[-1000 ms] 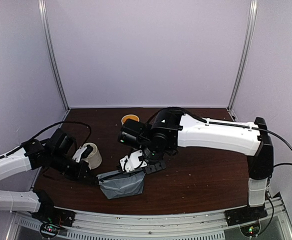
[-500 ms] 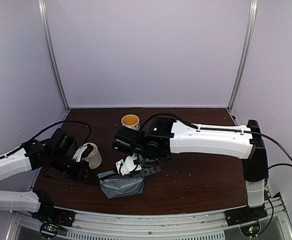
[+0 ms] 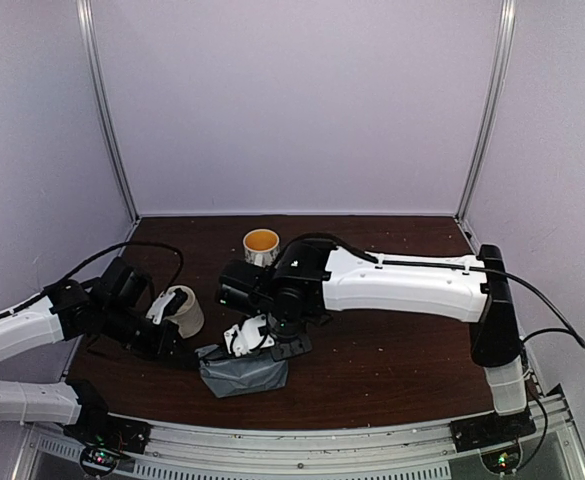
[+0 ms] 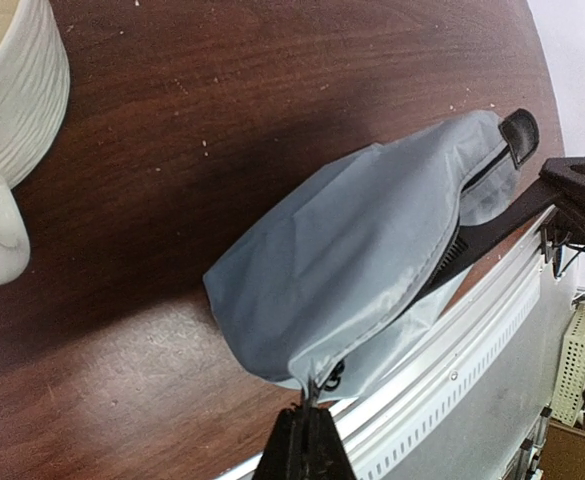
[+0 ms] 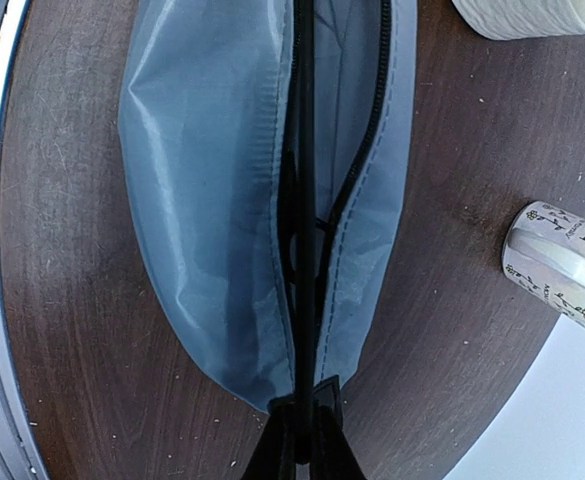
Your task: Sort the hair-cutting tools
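Observation:
The grey zip pouch (image 3: 244, 372) lies near the table's front edge with its zip open. My left gripper (image 3: 187, 358) is shut on the pouch's left end, pinching the fabric by the zip ring (image 4: 307, 415). My right gripper (image 5: 307, 440) is shut on the long thin black comb (image 5: 305, 190), which runs lengthwise into the pouch's open slit (image 5: 212, 200). In the top view the right gripper (image 3: 272, 345) sits at the pouch's right end. Dark shapes show inside the slit; I cannot tell what they are. The scissors, clipper and guard are not in view.
A ribbed cream mug (image 3: 180, 310) stands just left of the pouch, by my left arm. A second mug (image 3: 261, 243) with a yellow inside stands farther back. The metal rail of the table's front edge (image 4: 472, 340) runs close by the pouch.
My right arm has moved left toward the pouch, sliding the comb farther into the opening. My left arm and the pouch's left end have stayed put.

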{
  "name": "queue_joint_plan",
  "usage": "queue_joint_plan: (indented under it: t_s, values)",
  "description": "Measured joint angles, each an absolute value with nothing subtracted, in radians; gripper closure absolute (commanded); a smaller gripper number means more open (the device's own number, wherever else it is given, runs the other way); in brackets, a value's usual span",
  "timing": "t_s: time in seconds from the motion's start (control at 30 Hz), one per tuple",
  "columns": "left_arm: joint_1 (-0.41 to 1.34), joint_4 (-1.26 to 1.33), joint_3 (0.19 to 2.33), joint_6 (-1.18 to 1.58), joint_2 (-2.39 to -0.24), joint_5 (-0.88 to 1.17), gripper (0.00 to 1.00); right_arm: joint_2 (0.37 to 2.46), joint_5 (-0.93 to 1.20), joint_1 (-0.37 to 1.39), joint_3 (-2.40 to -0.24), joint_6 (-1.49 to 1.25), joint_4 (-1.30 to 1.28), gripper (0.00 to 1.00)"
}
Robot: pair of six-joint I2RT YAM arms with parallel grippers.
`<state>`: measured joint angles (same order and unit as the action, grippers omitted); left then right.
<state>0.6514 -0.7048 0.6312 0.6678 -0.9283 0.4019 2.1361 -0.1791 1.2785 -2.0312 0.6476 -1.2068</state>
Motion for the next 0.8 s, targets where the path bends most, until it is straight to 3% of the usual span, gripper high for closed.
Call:
queue_joint_plan:
  t_s: [0.5, 0.73, 0.8]
  values:
    - [0.651, -0.706, 0.63, 0.667, -0.932, 0.403, 1.0, 2.158, -0.153, 1.274, -2.032, 0.64, -1.187, 0.93]
    - [0.649, -0.703, 0.63, 0.66, -0.932, 0.402, 1.0, 2.173, -0.141, 1.266, -2.032, 0.638, -1.143, 0.68]
    - [0.649, -0.703, 0.63, 0.66, -0.932, 0.402, 1.0, 2.173, -0.131, 1.262, -2.032, 0.639, -1.14, 0.65]
